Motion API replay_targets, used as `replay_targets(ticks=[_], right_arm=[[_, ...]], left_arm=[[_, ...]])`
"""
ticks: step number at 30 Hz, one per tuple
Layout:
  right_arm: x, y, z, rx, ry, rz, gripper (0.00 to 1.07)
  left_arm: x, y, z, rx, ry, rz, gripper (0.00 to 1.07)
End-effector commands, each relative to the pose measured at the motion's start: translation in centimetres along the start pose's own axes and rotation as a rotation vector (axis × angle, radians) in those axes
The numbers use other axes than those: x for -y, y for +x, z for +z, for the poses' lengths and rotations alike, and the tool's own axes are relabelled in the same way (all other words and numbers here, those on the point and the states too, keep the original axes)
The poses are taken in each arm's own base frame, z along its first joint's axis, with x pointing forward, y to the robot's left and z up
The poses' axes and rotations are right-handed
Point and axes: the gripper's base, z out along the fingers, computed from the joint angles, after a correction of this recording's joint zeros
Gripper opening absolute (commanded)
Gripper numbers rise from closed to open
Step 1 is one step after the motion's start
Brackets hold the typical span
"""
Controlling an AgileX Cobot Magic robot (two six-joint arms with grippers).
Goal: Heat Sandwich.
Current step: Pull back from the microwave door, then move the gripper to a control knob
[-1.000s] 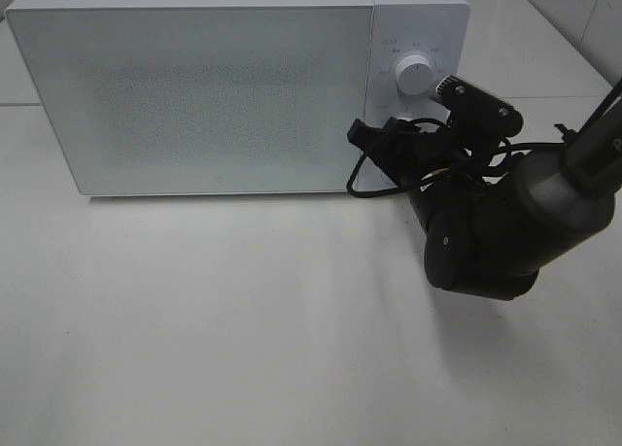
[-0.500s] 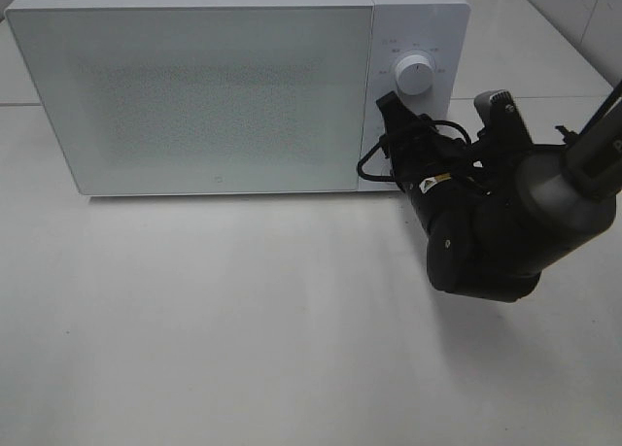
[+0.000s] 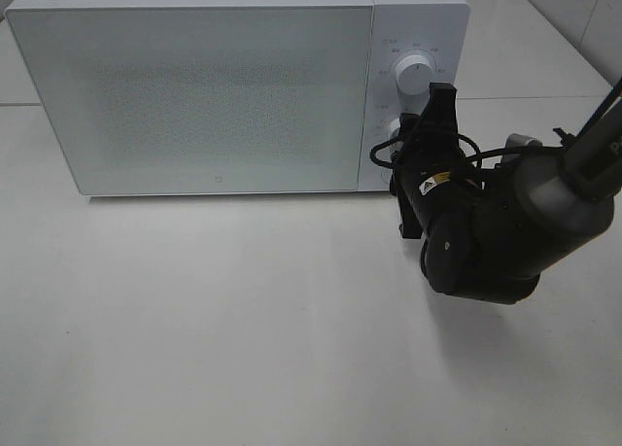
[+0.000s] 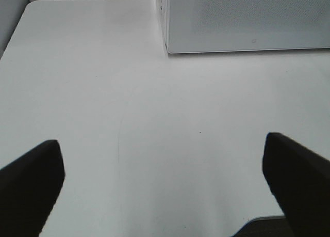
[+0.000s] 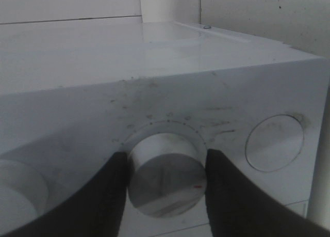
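As the microwave (image 3: 194,96) stands shut, the right gripper (image 5: 165,153) clamps the lower dial (image 5: 166,183) by its stiff, smooth, likely slippery rim; sandwich unseen

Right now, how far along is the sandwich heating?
Not started yet: the microwave door is shut and no sandwich is in view. It is presumably inside, though the door hides it. In hand: the right gripper clamps the lower knob; the upper knob is free. The left gripper hangs open over the table. Left: turn the knob to start heating.
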Motion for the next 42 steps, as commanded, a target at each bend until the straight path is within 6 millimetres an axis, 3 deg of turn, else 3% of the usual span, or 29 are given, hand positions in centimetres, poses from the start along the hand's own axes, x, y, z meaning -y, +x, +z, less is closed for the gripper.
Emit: replay_targets(ticks=[1,25,31,32,34,36,37,42], right_arm=[[-1.49,0.27,0.06,-0.021,-0.12,0.042,0.12],[-1.39,0.52,0.04,-0.049,-0.11,0.018,0.22],[-1.39,0.51,0.04,-0.047,-0.111,0.003,0.43],[-1.39,0.48,0.04,-0.043,-0.111,-0.019,0.54],[-1.39,0.47,0.04,-0.041,-0.111,-0.025,0.66],[-1.39,0.46,0.04,-0.04,-0.111,-0.024,0.71],[-1.39,0.45,0.04,-0.039,-0.111,-0.026,0.81],[-1.39,0.49,0.04,-0.042,-0.112,-0.047,0.84]], left_arm=[[0.05,0.04,-0.17,0.028,0.004,-0.001,1.0],[0.05,0.04,-0.17,0.028,0.004,-0.001,1.0],[0.05,0.04,-0.17,0.028,0.004,-0.001,1.0],[0.05,0.04,-0.17,0.028,0.004,-0.001,1.0],[0.05,0.04,-0.17,0.028,0.004,-0.001,1.0],[0.05,0.04,-0.17,0.028,0.004,-0.001,1.0],[0.05,0.04,-0.17,0.028,0.004,-0.001,1.0],[0.05,0.04,-0.17,0.028,0.004,-0.001,1.0]])
